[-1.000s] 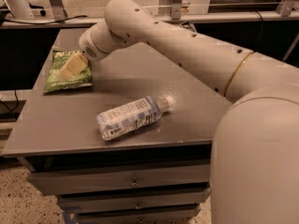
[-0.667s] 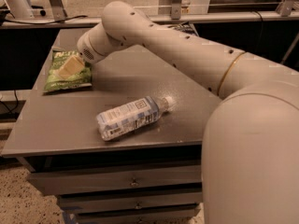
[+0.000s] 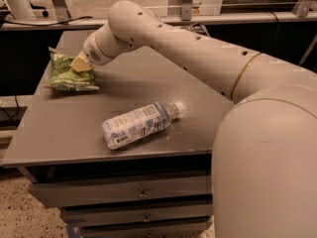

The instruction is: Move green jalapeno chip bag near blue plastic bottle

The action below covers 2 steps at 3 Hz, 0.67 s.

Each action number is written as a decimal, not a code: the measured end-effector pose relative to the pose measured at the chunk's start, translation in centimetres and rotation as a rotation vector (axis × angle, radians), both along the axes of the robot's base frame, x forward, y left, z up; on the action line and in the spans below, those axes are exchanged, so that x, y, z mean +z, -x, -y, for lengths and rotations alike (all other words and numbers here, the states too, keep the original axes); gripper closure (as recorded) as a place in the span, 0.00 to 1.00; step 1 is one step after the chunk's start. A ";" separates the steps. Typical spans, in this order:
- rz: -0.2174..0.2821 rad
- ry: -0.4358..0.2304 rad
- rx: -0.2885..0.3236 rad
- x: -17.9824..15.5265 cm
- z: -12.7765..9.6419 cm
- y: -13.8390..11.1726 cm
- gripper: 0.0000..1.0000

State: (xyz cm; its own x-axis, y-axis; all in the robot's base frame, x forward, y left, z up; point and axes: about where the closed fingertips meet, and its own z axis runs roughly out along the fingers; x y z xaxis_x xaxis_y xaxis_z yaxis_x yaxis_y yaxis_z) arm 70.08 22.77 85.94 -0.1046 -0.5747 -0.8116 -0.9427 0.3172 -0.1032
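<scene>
Indoors, at a grey bench [image 3: 163, 78]: flat matte top, faintly speckled, squared front edge, shallow drawers [image 3: 141, 195] with small knobs beneath. Speckled floor [image 3: 17, 217] at near left; metal frame legs [image 3: 58, 1] and dark shelving along the far side.

Reaching from near right to far left, a cream arm [image 3: 198, 48]: smooth rounded shell, row of small dark holes, thin band at the thick joint. At its tip the tool [image 3: 80, 64], down against the right edge of the green jalapeno chip bag [image 3: 67, 76]; clenched or released, cannot tell.

Bag at far left of bench: crinkly, green, white lettering, far corner lifted. Mid-bench toward the near edge, the blue plastic bottle [image 3: 138, 125]: on its side, clear, pale blue-and-white label, cap pointing right. Well apart from the bag.
</scene>
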 end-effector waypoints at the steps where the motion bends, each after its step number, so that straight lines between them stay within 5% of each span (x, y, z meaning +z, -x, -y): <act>1: 0.008 0.016 -0.019 0.3 0.9 0.1 0.87; 2: 0.037 0.047 -0.051 1.7 3.1 -0.4 1.00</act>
State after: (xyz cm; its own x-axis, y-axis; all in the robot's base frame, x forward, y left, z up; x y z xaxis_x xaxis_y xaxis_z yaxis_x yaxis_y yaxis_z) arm 70.44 19.69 87.60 -0.1048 -0.6070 -0.7878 -0.9208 0.3585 -0.1536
